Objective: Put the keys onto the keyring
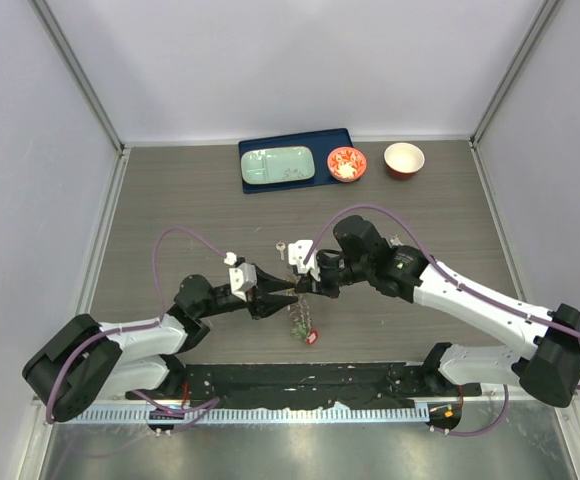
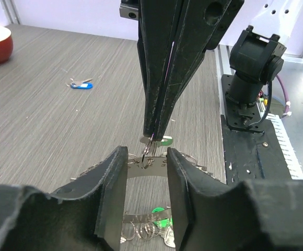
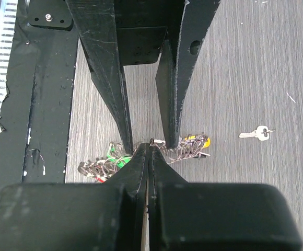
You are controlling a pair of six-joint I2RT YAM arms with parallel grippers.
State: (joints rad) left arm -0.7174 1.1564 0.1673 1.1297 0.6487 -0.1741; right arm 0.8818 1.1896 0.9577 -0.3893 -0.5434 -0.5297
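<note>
- The keyring [image 2: 146, 166], a silver metal band strung with thin wire rings, is seen held up above the front of the table [image 1: 170, 200], between the two arms.
- A bunch of keys [image 3: 107, 164] is already hung on the keyring by thin wire loops. Green heads are seen on one side of it, a yellow head [image 3: 202, 141] on the other and a red head [image 1: 312, 338] at its near edge.
- The left gripper [image 3: 148, 142] is placed at the keyring with its jaws partly apart, one finger [image 2: 112, 193] on each side of the small loop at the right gripper's tips. Whether anything is actually clamped between them cannot be told.
- The right gripper [image 2: 152, 133] reaches in at a slant and holds the keyring up in the air with its jaws clenched. A small wire loop [image 2: 147, 148] is pinched at its tips, just above the band.
- A green key head [image 2: 166, 140] is seen right beside that loop, touching the keyring's rim or nearly so.
- A blue-headed key [image 2: 82, 83] is left loose on the table, well apart from the keyring.
- A plain silver key [image 3: 257, 134] is also left loose, apart from the keyring.
- A blue tray [image 1: 310, 140] with a pale green plate [image 1: 278, 167], a red-and-white bowl [image 1: 347, 164] and a red bowl [image 1: 404, 160] are lined up far beyond the keyring.
</note>
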